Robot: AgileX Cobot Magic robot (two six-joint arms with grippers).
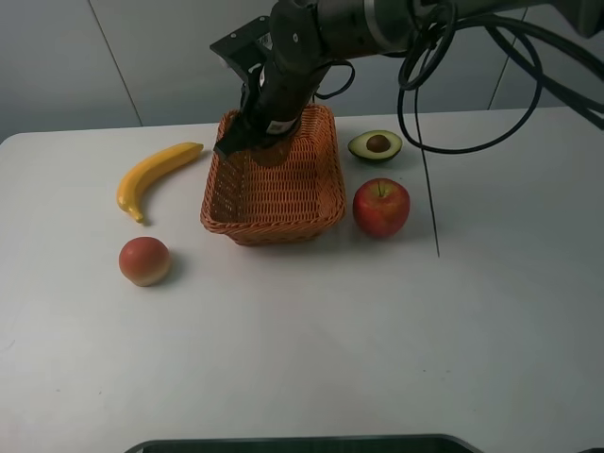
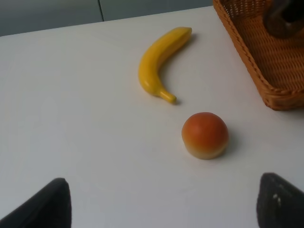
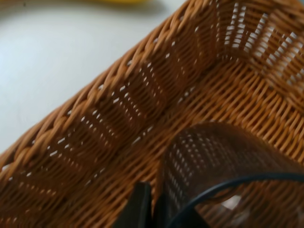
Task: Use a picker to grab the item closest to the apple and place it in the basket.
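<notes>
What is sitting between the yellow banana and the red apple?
The woven basket sits between the banana and the apple, with the right gripper over it. The exterior high view shows this.

The white bench (image 1: 302, 340) carries five things. A wicker basket (image 1: 274, 231) sits toward the back. Just right of it lie an avocado half (image 1: 376, 145), cut face up, and a red apple (image 1: 381, 207). To the basket's left lie a banana (image 1: 156, 175) and a reddish-orange round fruit (image 1: 144, 260).

Rough woven wicker basket (image 1: 274, 229) — glossy smooth apple (image 1: 381, 208), matt white table (image 1: 377, 330)
</notes>
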